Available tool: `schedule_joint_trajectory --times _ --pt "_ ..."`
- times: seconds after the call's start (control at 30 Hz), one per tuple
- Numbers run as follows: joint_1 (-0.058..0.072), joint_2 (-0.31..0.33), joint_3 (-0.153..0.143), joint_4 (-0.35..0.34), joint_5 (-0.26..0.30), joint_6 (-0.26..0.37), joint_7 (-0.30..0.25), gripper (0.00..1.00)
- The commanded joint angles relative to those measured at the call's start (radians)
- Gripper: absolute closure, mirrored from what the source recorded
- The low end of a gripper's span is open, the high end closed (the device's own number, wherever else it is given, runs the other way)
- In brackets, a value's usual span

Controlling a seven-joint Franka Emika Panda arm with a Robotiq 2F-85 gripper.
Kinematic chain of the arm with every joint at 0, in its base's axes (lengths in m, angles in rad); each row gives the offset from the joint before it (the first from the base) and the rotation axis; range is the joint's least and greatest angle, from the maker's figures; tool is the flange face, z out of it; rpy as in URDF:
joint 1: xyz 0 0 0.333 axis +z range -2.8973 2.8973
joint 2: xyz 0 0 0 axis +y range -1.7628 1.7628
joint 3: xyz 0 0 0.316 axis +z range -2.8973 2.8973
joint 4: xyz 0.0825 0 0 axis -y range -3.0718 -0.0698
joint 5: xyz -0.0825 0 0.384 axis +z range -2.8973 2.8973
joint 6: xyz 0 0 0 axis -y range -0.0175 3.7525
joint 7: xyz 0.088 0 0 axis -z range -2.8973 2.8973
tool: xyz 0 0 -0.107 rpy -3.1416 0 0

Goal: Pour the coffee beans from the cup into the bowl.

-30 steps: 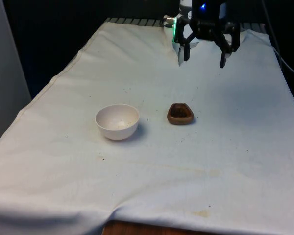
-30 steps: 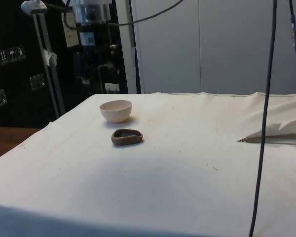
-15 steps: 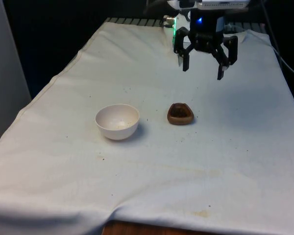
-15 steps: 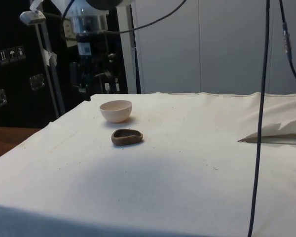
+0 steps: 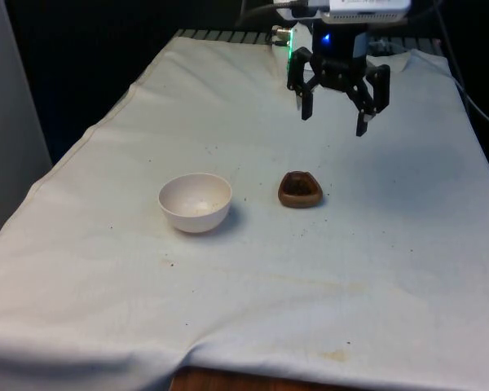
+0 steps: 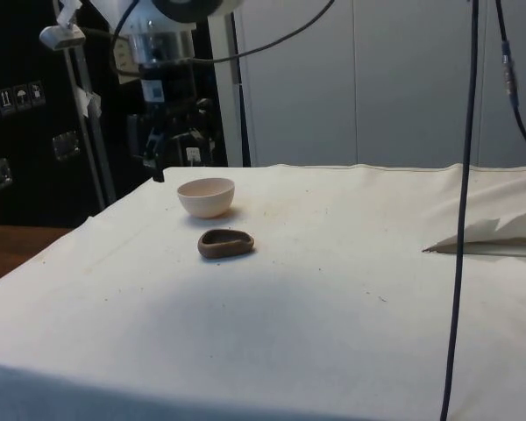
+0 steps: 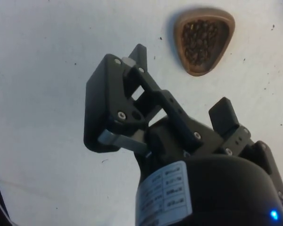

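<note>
Where the white cloth [image 5: 375,269] drapes over the table's near edge and runs back toward the dark curtains, most of its surface lies bare, with broad open stretches on the front view's right and in the foreground. The gripper [image 5: 334,122] hangs in the air over the far part of the table, its two black fingers [image 5: 306,106] spread wide and holding nothing; in the side view its height makes it [image 6: 162,167] look level with the far edge of the cloth from that camera. Below and nearer stands the pale bowl [image 5: 195,202], upright near the middle, with clear cloth all round it. Just beside it, toward the front view's right and not touching, sits the small brown cup [image 5: 300,189], and the wrist view shows dark coffee beans [image 7: 201,38] filling it.
</note>
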Motion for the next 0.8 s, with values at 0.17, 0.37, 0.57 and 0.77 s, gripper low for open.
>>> schedule_joint_trajectory --times 0.17,0.37,0.57,0.77 --pt "0.000 -0.002 -0.004 -0.014 -0.001 0.012 0.032 0.00" --pt "-0.001 0.004 -0.005 -0.020 -0.003 0.021 0.060 0.00" --pt "-0.003 0.015 -0.003 -0.017 0.000 0.021 0.072 0.00" --pt "0.001 0.035 -0.010 -0.027 -0.008 0.076 0.126 0.00"
